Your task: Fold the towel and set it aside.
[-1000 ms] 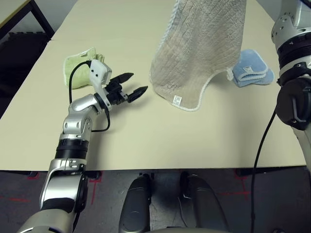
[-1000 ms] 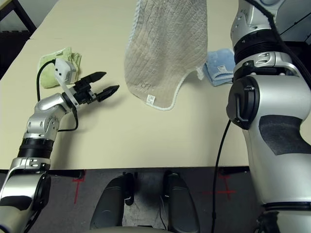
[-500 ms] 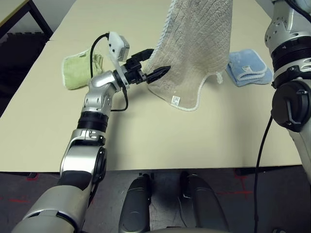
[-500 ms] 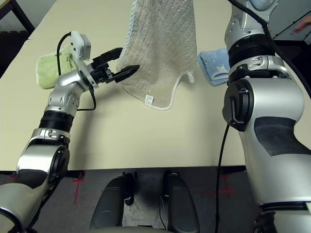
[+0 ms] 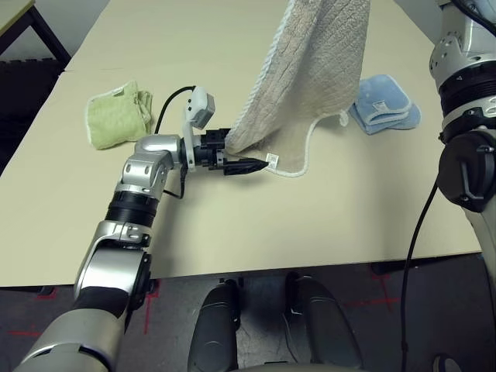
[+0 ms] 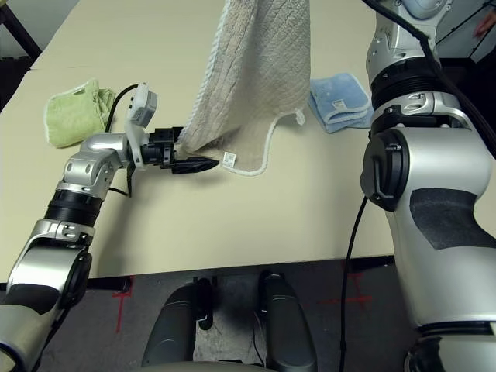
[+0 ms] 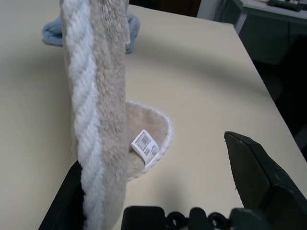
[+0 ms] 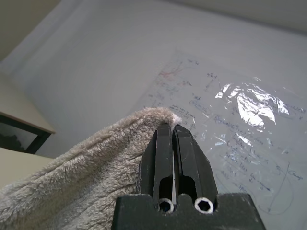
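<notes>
The beige towel (image 5: pixel 310 70) hangs from above, and its lower corner with the white label (image 5: pixel 272 160) rests on the table (image 5: pixel 256 225). At the top corner of the towel (image 8: pixel 91 191), my right gripper (image 8: pixel 173 127) is shut on the cloth and holds it up. My left gripper (image 5: pixel 239 156) stands open at the hanging left edge, low down near the table. The white stitched edging (image 7: pixel 84 120) runs between its two fingers, close against one finger; the other fingertip (image 7: pixel 235 143) is well apart from the cloth.
A crumpled light green towel (image 5: pixel 118 114) lies at the left of the table. A folded light blue towel (image 5: pixel 385 111) lies at the right, behind the hanging cloth. Bare tabletop stretches in front toward the near edge (image 5: pixel 310 260).
My left arm has swung right to the towel's lower left edge, and its open fingers now straddle that edge. The right gripper keeps its hold up high.
</notes>
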Robot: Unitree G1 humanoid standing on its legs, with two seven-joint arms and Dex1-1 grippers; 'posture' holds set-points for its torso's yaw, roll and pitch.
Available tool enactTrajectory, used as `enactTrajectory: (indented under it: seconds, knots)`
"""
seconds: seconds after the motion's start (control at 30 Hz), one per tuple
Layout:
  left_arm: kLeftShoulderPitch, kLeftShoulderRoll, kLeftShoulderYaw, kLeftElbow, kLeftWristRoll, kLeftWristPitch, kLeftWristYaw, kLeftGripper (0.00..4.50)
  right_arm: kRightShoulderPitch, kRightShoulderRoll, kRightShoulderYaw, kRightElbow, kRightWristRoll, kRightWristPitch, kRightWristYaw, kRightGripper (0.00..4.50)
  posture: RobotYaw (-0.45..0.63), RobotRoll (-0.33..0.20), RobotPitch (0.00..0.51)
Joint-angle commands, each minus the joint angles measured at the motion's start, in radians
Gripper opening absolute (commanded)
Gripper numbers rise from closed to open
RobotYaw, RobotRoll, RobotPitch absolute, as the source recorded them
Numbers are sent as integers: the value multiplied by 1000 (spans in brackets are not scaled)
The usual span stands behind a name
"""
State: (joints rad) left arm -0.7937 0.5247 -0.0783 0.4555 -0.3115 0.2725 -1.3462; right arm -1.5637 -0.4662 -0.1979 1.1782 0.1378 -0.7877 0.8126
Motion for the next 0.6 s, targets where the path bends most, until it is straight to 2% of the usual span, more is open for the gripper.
enactTrajectory:
  seconds: [0.03, 0.2, 0.6]
  knots:
    - [34, 29, -17, 12, 41, -30, 4, 4500, -10, -14, 6, 7, -17, 6, -27, 25, 19, 0, 213]
    - [30, 38, -6, 64, 79, -84, 48, 4500, -15, -20, 11, 12, -38, 10, -60, 25, 21, 0, 214]
    - [79, 44, 23, 40, 59, -72, 115, 4500, -7, -17, 21, 8, -44, 14, -71, 25, 24, 0, 215]
